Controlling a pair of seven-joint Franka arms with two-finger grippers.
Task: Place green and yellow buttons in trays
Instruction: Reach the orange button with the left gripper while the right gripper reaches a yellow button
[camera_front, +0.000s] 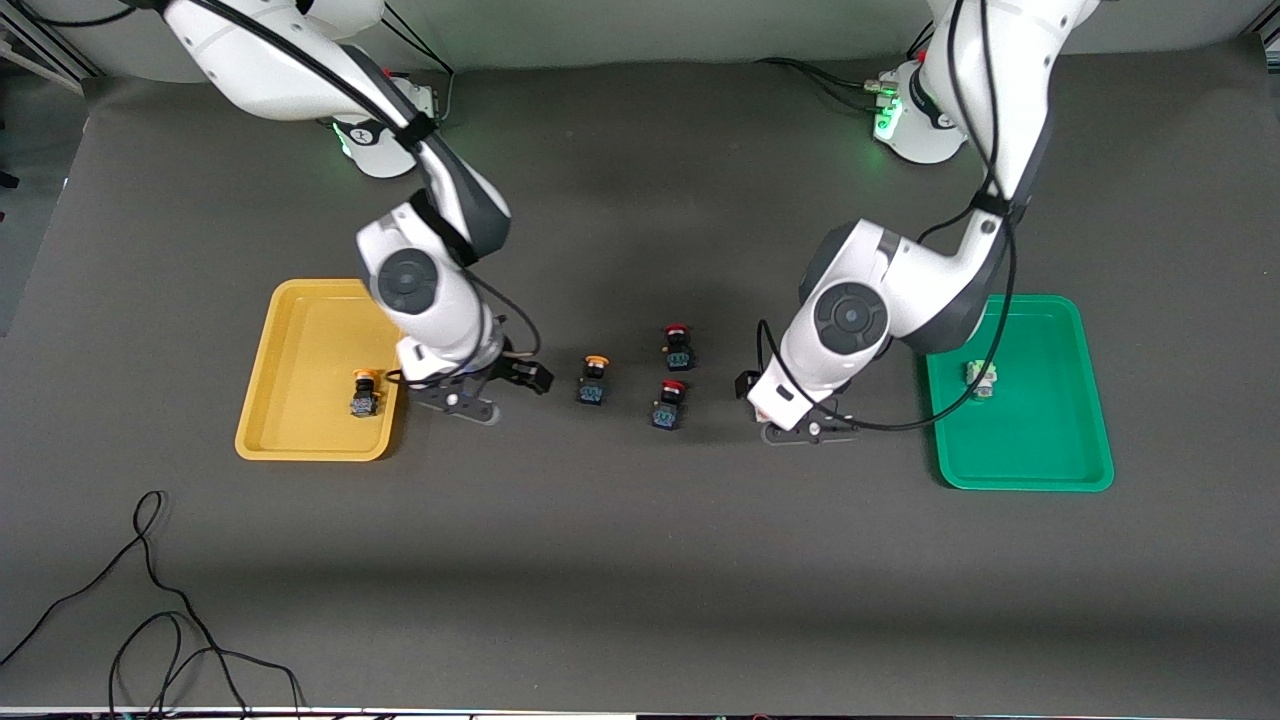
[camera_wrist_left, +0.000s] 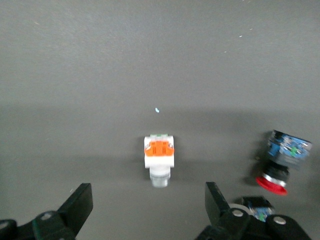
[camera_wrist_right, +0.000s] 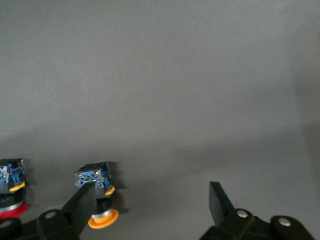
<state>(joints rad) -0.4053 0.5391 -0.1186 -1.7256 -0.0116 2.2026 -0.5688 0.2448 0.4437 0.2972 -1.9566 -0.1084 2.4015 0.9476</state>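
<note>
The yellow tray (camera_front: 300, 340) holds one yellow-capped button (camera_front: 364, 392). The green tray (camera_front: 1040, 420) holds one white-bodied button (camera_front: 981, 380). A second yellow-capped button (camera_front: 594, 380) lies on the mat, also in the right wrist view (camera_wrist_right: 97, 192), partly covered by one finger (camera_wrist_right: 82, 205). My right gripper (camera_front: 497, 392) (camera_wrist_right: 150, 207) is open and empty, between the yellow tray and that button. A white button with an orange part (camera_wrist_left: 159, 160) lies on the mat ahead of my open, empty left gripper (camera_front: 782, 412) (camera_wrist_left: 148, 210). My left arm hides it in the front view.
Two red-capped dark buttons (camera_front: 678, 347) (camera_front: 669, 403) lie mid-table between the grippers. Both show in the left wrist view (camera_wrist_left: 280, 160) and one in the right wrist view (camera_wrist_right: 10, 187). Loose black cable (camera_front: 150, 600) lies near the front camera's edge.
</note>
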